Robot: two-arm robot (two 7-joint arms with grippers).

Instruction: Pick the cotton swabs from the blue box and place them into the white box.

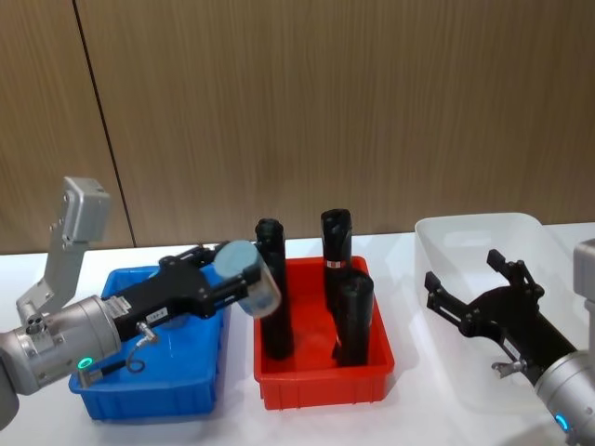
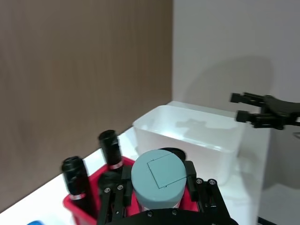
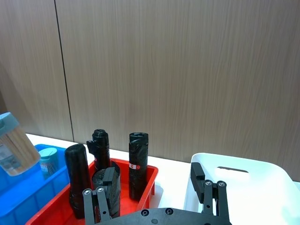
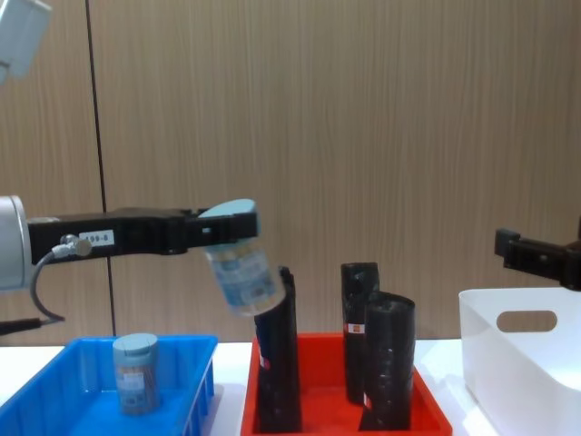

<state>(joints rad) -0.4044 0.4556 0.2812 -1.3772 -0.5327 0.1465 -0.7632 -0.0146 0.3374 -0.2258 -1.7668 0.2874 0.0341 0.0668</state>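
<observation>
My left gripper (image 1: 237, 271) is shut on a cotton swab jar (image 1: 249, 277), a clear cylinder with a grey-blue lid. It holds the jar tilted in the air, above the gap between the blue box (image 1: 149, 404) and the red tray. The chest view shows the held jar (image 4: 241, 272) well above the boxes. A second cotton swab jar (image 4: 136, 372) stands upright in the blue box (image 4: 91, 343). The white box (image 1: 474, 228) sits at the right, and my right gripper (image 1: 465, 269) hovers open over it. In the left wrist view the jar's lid (image 2: 157, 177) sits between the fingers.
A red tray (image 1: 325, 386) stands between the two boxes and holds several tall black rolls (image 1: 339, 251) with red labels, reaching nearly to the height of the held jar. A wooden wall runs behind the white table.
</observation>
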